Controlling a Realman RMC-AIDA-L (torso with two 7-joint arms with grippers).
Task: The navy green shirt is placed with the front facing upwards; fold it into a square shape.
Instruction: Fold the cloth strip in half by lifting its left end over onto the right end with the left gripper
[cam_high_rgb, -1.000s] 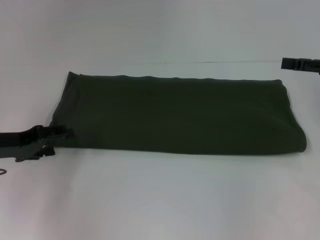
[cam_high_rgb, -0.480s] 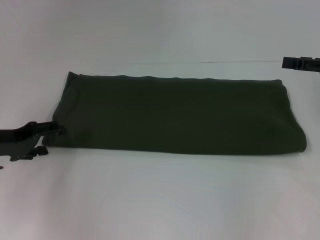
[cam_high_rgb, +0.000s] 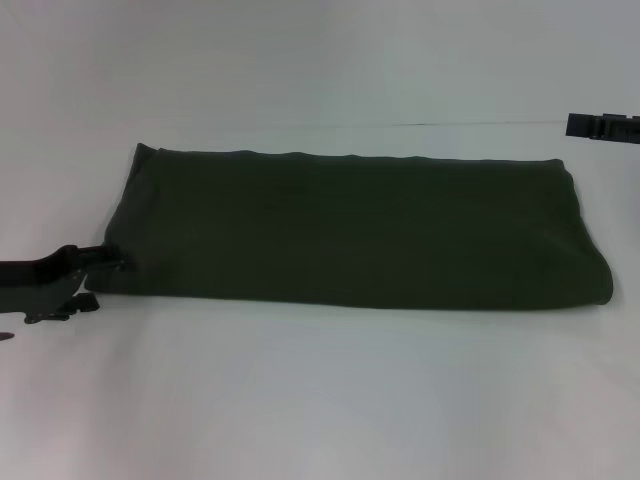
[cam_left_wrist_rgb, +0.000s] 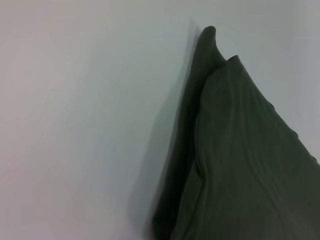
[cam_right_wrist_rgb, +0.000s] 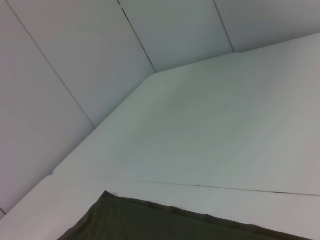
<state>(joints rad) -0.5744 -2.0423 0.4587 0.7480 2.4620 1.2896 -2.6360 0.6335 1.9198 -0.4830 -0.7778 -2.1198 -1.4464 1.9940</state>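
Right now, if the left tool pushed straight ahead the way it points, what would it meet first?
The shirt. The left tool sits at its near left corner, pointing into the folded edge, so the cloth comes first; whether it is already touching is unclear.

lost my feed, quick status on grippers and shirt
Left gripper low at the folded shirt's left end. Right gripper parked far right, clear of cloth. Shirt lies as a long band, not square. Nothing in the way.

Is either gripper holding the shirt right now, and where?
Cannot tell. The left gripper is at the shirt's near-left corner, but any grasp is hidden. The right gripper is away from it.
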